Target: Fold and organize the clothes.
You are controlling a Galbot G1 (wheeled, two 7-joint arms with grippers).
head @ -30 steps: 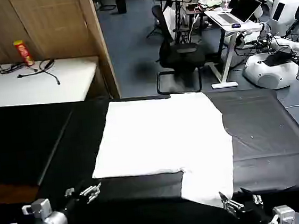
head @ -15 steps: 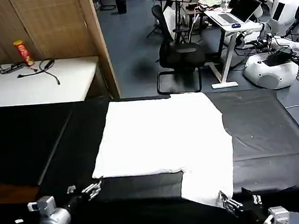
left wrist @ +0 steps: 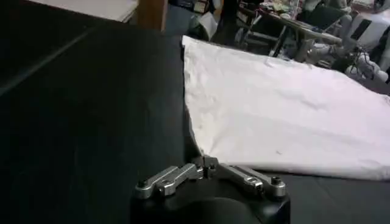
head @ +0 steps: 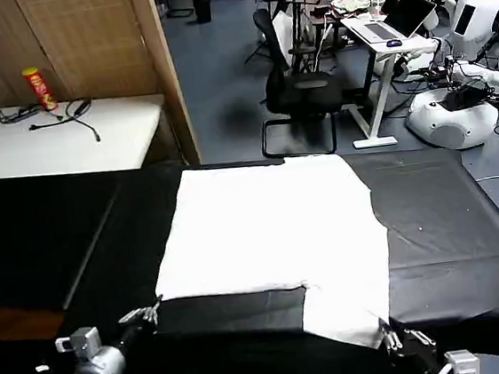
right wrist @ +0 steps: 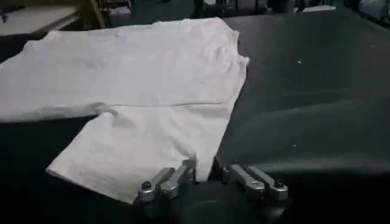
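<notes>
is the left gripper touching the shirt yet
Touching. In the left wrist view the left gripper meets the near corner of the shirt.

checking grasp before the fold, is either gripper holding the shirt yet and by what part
The left gripper looks closed at the T-shirt's near left corner; the right gripper at the near sleeve's hem. Whether cloth is actually pinched cannot be told.

I see even, diffuse room light. The T-shirt [head: 273,238] looks overexposed. Wrist views appear slightly soft.
</notes>
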